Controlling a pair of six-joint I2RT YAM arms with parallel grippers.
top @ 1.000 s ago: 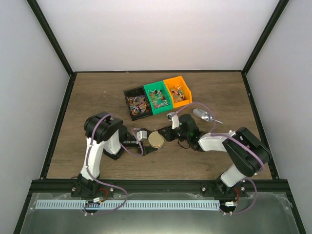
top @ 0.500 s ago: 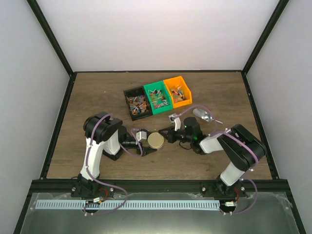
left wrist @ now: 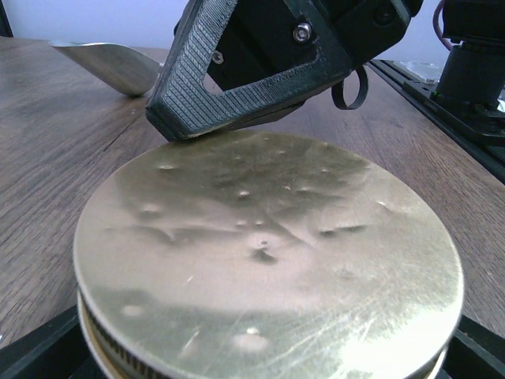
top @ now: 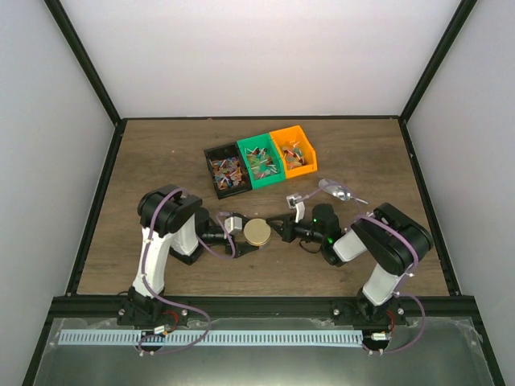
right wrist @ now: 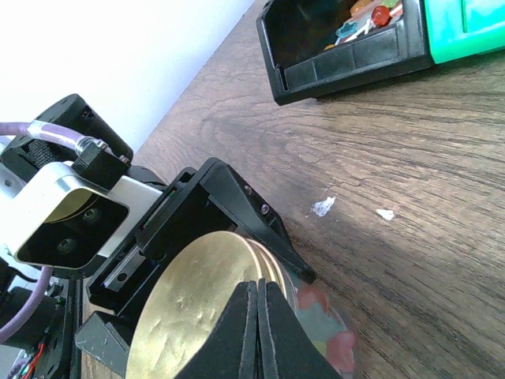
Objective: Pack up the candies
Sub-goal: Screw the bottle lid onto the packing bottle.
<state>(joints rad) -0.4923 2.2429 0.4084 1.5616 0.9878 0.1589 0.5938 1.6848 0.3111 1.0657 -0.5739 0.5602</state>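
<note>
The candies (top: 226,171) lie loose in three bins (top: 259,158) at 12 o'clock from the jar (right wrist: 319,320) at mid-tabletop (top: 161,153). A few coloured ones also show blurrily through the jar's glass.

The left pincer (top: 256,233) stands wide, clamped on the jar's sides. The right pincer (right wrist: 257,288) is fully closed with nothing between its tips, which press at the edge of the gold lid (left wrist: 260,253).

The sweets are probably feather-light, with crinkly, slippery wrappers. They look too small to pinch reliably, so the scoop (top: 336,190) at 2 o'clock suits them better. The lid looks thin, stiff and smooth, so its ridged rim is the best place to take hold.
</note>
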